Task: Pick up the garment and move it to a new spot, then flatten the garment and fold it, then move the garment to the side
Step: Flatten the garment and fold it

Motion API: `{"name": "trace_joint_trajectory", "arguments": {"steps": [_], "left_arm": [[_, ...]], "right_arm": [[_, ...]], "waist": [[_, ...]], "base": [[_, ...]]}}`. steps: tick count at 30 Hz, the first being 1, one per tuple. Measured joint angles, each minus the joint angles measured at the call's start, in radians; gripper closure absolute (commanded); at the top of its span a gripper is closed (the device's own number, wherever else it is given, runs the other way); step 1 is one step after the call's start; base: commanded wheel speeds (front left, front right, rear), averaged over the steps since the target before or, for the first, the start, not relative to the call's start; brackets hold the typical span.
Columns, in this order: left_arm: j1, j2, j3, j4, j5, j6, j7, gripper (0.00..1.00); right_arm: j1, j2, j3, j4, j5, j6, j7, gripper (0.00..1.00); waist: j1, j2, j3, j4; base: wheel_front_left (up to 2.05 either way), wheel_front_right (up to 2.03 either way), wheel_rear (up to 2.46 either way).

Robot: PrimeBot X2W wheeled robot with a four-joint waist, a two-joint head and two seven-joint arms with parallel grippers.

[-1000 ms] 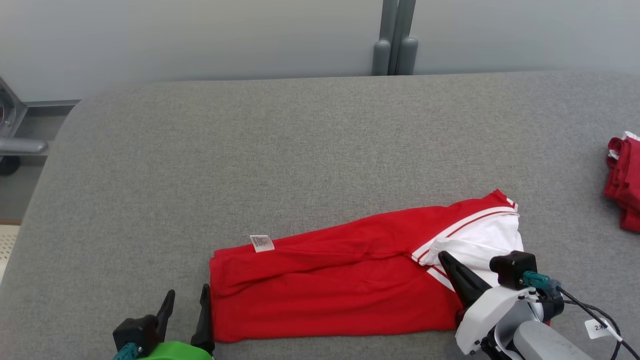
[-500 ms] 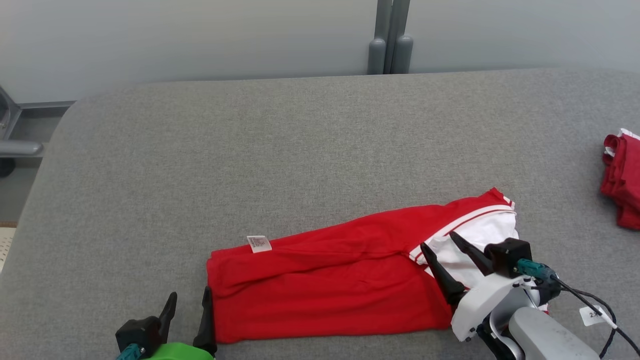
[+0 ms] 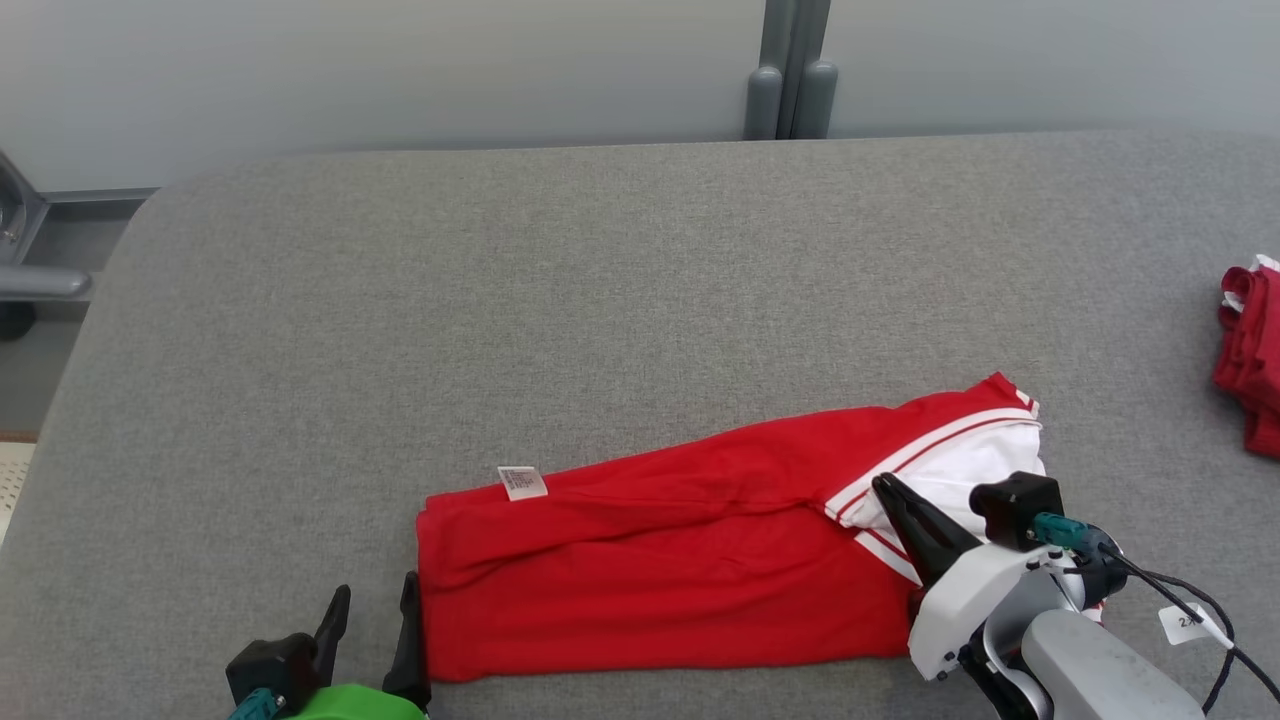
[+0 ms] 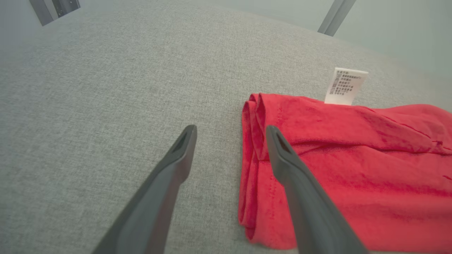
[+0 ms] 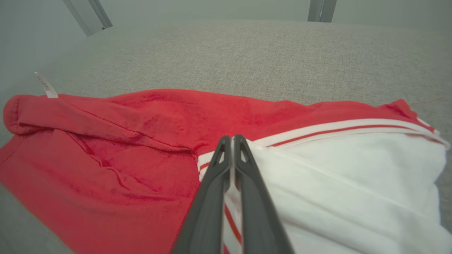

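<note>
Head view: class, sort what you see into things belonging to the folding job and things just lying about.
Belongs: red and white garment; left gripper, open, beside its end; right gripper, shut, over its white part; grey table.
Lying about: red cloth heap at the table's right edge; grey posts behind; metal frame at left.

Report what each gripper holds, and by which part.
Left gripper: open beside the end of the garment, holding nothing. Right gripper: shut, tips at the striped seam; whether cloth is pinched cannot be told.
</note>
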Motion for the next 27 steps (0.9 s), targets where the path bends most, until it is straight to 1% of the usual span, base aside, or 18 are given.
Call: {"name": "trace_joint_trajectory", "arguments": {"steps": [4, 9, 10, 11, 13, 19, 23, 27], "left_arm": [[0.0, 0.0, 0.0, -0.004, 0.003, 0.0, 0.0, 0.0], [0.0, 0.0, 0.008, -0.012, 0.007, -0.004, 0.0, 0.0], [0.0, 0.0, 0.009, -0.011, 0.008, -0.005, 0.0, 0.0], [0.0, 0.0, 0.01, -0.012, 0.01, -0.005, 0.0, 0.0], [-0.001, 0.0, 0.011, -0.012, 0.011, -0.006, 0.0, 0.0], [-0.002, 0.0, 0.009, -0.012, 0.011, -0.007, 0.0, 0.0], [-0.002, 0.0, 0.011, -0.017, 0.011, -0.009, 0.0, 0.0], [-0.002, 0.0, 0.011, -0.022, 0.011, -0.009, 0.0, 0.0]], "right_arm": [[0.047, 0.0, -0.053, -0.084, -0.008, 0.0, 0.0, 1.0], [0.171, 0.012, -0.111, -0.224, -0.039, 0.0, 0.0, 1.0], [0.197, 0.015, -0.112, -0.239, -0.04, 0.0, 0.0, 0.73], [0.222, 0.019, -0.124, -0.246, -0.047, 0.0, 0.0, 0.0], [0.26, 0.022, -0.158, -0.262, -0.062, 0.0, 0.0, 0.0], [0.324, 0.031, -0.201, -0.265, -0.097, 0.0, 0.0, 0.0], [0.336, 0.048, -0.303, -0.293, -0.112, 0.0, 0.0, 0.0], [0.305, 0.062, -0.41, -0.313, -0.121, 0.0, 0.0, 0.0]], "waist": [[0.0, 0.0, 0.003, -0.012], [0.0, 0.0, 0.006, -0.03], [0.0, 0.0, 0.006, -0.034], [0.0, 0.0, 0.008, -0.037], [0.0, 0.0, 0.01, -0.044], [0.0, 0.0, 0.012, -0.057], [0.0, 0.0, 0.009, -0.063], [0.0, 0.0, 0.008, -0.068]], "base": [[0.0, 0.0, 0.0], [0.0, 0.0, 0.0], [0.0, 0.0, 0.0], [0.0, 0.0, 0.0], [0.0, 0.0, 0.0], [0.0, 0.0, 0.0], [0.0, 0.0, 0.0], [0.0, 0.0, 0.0]]}}
